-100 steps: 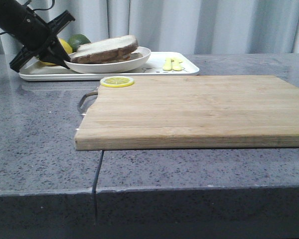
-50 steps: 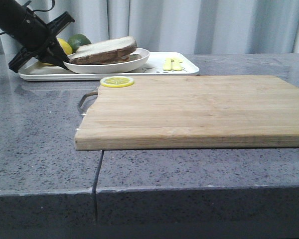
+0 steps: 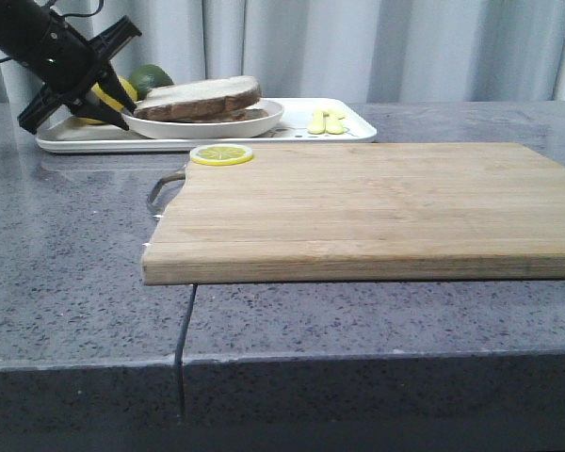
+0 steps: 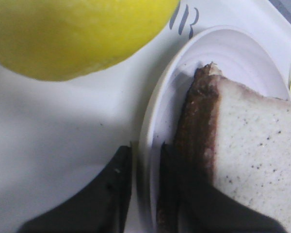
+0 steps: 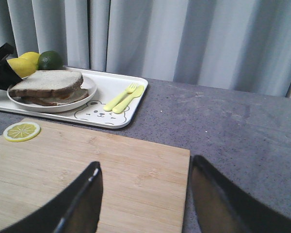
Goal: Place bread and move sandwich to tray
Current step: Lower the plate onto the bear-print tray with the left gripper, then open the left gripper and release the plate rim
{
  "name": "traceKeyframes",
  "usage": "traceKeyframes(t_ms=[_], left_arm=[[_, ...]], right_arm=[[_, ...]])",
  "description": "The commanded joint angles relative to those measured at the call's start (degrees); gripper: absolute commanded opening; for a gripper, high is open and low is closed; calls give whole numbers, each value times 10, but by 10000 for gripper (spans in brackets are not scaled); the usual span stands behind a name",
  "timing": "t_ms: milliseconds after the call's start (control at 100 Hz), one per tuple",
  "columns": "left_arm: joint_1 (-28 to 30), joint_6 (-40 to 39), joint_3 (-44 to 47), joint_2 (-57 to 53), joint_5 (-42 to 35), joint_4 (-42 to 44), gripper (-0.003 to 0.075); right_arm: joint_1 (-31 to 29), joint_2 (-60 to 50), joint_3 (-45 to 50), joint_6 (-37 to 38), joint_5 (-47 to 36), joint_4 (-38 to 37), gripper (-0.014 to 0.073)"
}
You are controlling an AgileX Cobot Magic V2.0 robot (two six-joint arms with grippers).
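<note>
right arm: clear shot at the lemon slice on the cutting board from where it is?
Probably yes. The right gripper hangs open over the cutting board, and the lemon slice lies alone at the board's far left corner with nothing between. Reach length can't be judged.

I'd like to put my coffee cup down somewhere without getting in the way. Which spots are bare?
The wooden cutting board is bare apart from a lemon slice at its far left corner. The grey counter right of the tray is bare too. The tray is crowded: plate with sandwich, lemon, avocado, yellow cutlery, and the left pincer.
</note>
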Motion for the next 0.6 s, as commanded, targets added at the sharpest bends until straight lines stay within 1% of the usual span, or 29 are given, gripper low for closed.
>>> traceKeyframes(t_ms=[0, 50, 100, 380, 590], left_arm=[[-5, -6, -20, -42, -19, -25, 235], [-3, -6, -20, -42, -19, -25, 263], [-2, -6, -20, -42, -19, -25, 274], [-1, -6, -33, -45, -16, -24, 274], [-1, -7, -58, -45, 12, 12, 274]], right_arm=[[-3, 1, -16, -3, -48, -5, 422], [-3, 1, -16, -3, -48, -5, 422], [-3, 1, -16, -3, -48, -5, 422], [-3, 1, -16, -3, -48, -5, 422], [-3, 1, -16, -3, -48, -5, 422]])
